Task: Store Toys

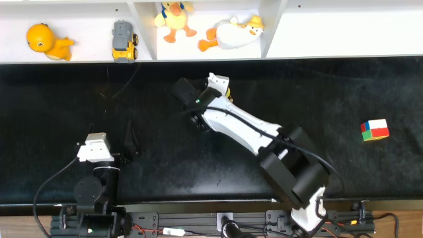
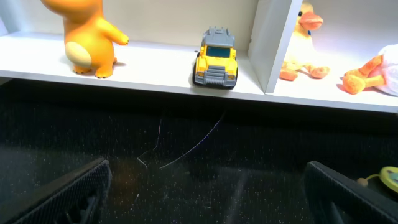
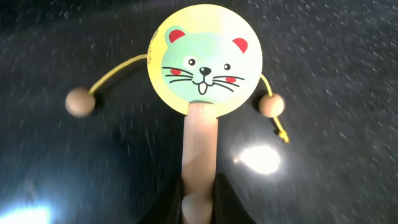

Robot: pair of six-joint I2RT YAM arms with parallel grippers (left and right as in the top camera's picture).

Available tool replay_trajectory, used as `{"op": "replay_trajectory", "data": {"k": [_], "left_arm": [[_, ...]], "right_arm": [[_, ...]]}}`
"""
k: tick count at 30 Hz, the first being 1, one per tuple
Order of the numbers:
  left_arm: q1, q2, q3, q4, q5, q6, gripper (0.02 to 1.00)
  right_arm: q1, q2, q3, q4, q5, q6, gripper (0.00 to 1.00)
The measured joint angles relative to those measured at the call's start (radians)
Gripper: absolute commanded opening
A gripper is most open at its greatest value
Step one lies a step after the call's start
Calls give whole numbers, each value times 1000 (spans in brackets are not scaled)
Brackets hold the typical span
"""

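Observation:
A rattle drum [image 3: 205, 65] with a green cat face, a wooden handle and two beads on strings lies over the black table. My right gripper [image 3: 199, 202] is shut on the handle's end. In the top view the right arm [image 1: 241, 125] reaches across to the table's middle, near the shelf. The left gripper [image 2: 205, 199] stands open and holds nothing, low at the table's left [image 1: 129, 142]. It faces the shelf, and the drum's edge [image 2: 389, 178] shows off to one side. An orange figure [image 1: 46, 41], a yellow truck [image 1: 124, 41] and two duck plushes [image 1: 175, 16] [image 1: 231, 33] sit in the shelf.
A white shelf [image 1: 79, 58] with upright dividers runs along the table's far edge. A colour cube [image 1: 375, 129] lies at the table's right. Bare black table [image 1: 165, 165] stretches between the two arms.

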Motion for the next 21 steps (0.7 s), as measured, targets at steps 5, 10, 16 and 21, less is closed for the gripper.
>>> {"op": "replay_trajectory", "data": {"k": [5, 10, 16, 21], "left_arm": [[0, 0, 0, 0, 0, 0, 998], [0, 0, 0, 0, 3, 0, 998], [0, 0, 0, 0, 3, 0, 998], [0, 0, 0, 0, 3, 0, 998]], "right_arm": [[6, -268, -258, 18, 6, 48, 42], [-66, -662, -531, -13, 21, 60, 42], [-299, -933, -590, -96, -5, -152, 45], [-574, -918, -550, -83, -106, -447, 42]]}}
